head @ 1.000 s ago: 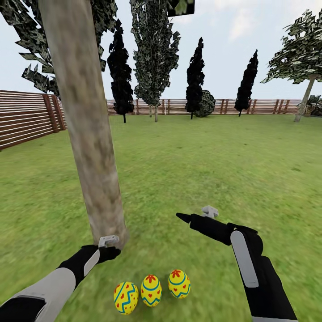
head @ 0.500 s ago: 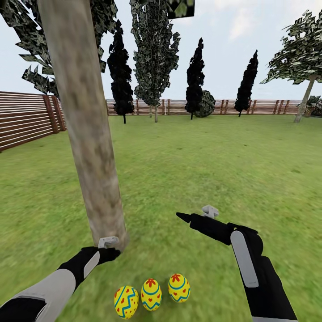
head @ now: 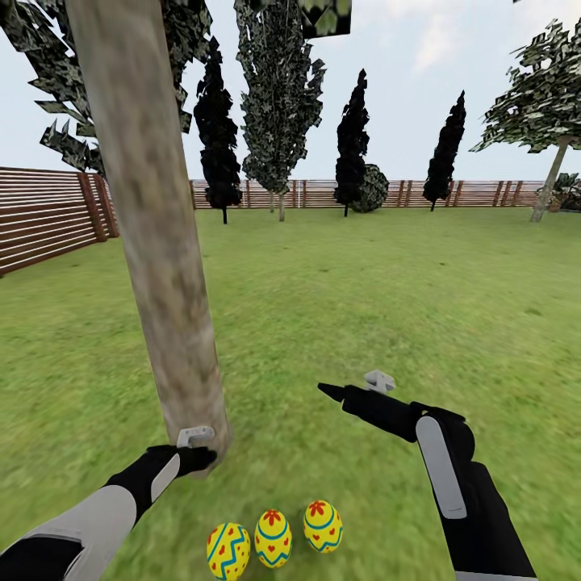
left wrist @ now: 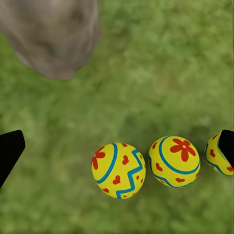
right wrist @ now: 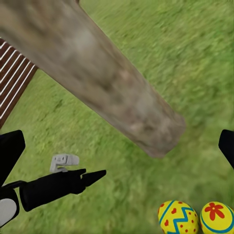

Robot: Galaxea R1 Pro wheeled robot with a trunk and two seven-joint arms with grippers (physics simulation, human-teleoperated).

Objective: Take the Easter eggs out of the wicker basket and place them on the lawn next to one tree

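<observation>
Easter eggs, three of them, are lying in a row on the lawn [head: 339, 307] just beside the foot of the leaning tree [head: 157, 242]: a zigzag-banded one [head: 227, 552], a middle one [head: 273, 538] and a third [head: 323, 526]. Over the past second the eggs are sitting slightly lower in the head view while trunk and arms are staying put, suggesting only a small camera tilt; the placing appears finished. The left gripper [head: 196, 440] is hovering by the trunk base, fingers spread wide and gripping nothing. The right gripper [head: 355, 387] is hanging above bare grass, likewise spread and empty. One brown slat fence [head: 48, 214] is edging the lawn.
</observation>
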